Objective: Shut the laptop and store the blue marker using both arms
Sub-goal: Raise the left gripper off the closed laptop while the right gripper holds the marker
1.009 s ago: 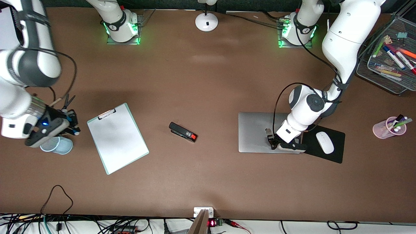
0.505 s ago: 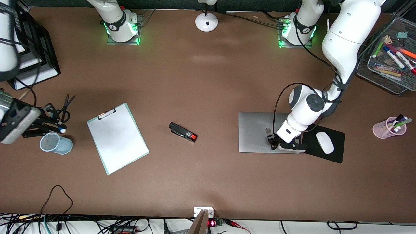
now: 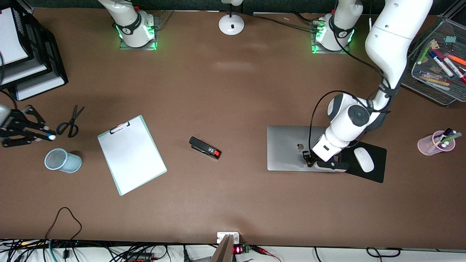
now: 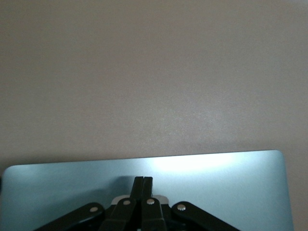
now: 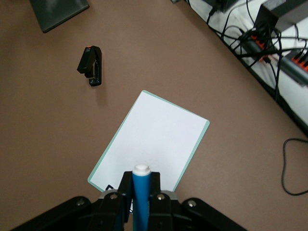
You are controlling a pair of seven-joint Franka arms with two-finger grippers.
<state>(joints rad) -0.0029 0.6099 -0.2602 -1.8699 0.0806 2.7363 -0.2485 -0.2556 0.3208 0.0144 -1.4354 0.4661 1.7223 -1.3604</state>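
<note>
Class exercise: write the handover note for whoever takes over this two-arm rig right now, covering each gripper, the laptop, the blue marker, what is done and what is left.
Left gripper: shut, pressed on the lid of the laptop.
Right gripper: shut on the blue marker, up in the air above the mesh cup at the right arm's end of the table.
Done: laptop closed flat, marker picked up.
Left: store the marker, probably in that cup.

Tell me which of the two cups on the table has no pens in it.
The light-blue mesh cup beside the clipboard; the pink cup holds pens.
</note>
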